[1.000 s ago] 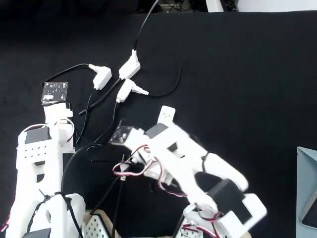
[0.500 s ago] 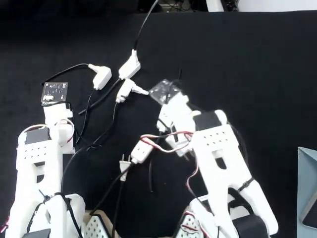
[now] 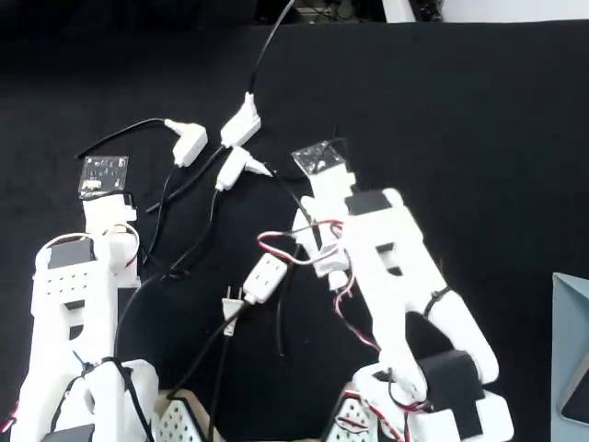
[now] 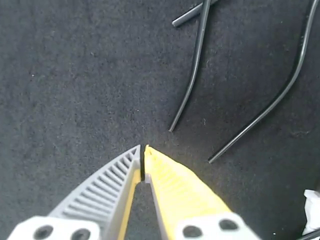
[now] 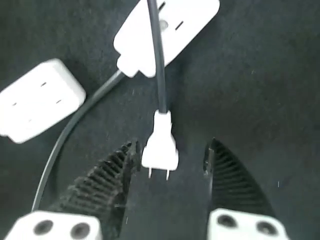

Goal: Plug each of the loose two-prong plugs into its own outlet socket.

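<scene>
Two-prong plug [image 5: 160, 150] lies on the black surface [image 3: 479, 110] near the centre of the high view, prongs aimed back at the right hand [image 5: 171, 145], whose fingers stand apart on either side of it, not clamped, seemingly set to close on it. One white outlet socket [image 5: 42, 100] and a second outlet socket [image 5: 190, 20] rest just beyond, near enough for a short carry, while another loose plug [image 3: 233, 304] lies lower centre. Left hand [image 4: 143, 150] hovers with fingers pressed together on nothing beside black cords [image 4: 192, 75], probably parked out of the way.
</scene>
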Controlling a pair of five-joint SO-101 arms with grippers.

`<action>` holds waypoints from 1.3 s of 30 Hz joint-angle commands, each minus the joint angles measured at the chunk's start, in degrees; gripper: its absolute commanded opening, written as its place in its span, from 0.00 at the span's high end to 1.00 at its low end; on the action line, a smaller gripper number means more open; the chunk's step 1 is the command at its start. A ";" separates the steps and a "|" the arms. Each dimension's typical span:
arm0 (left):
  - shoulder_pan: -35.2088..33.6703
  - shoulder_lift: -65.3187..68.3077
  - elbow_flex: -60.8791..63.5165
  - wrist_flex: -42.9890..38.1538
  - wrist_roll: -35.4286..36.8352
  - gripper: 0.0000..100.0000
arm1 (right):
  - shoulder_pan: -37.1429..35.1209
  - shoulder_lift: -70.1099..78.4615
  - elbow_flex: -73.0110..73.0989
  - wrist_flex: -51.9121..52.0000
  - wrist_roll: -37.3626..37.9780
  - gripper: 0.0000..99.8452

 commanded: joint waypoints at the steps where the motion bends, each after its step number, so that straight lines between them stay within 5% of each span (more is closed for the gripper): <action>1: -0.57 -1.41 -0.31 -0.97 0.26 0.97 | -0.18 -1.63 -3.56 2.64 -0.70 0.79; 9: -0.57 -1.41 -0.13 -0.97 0.26 0.97 | 3.08 1.63 2.95 -8.88 -0.26 0.83; 29: -0.57 -1.41 -0.13 -0.97 0.09 0.97 | 4.48 5.76 -2.15 1.67 -0.26 0.83; 39: -0.57 -1.41 -0.13 -0.97 0.00 0.97 | 4.22 6.37 3.91 -6.77 -0.35 0.83</action>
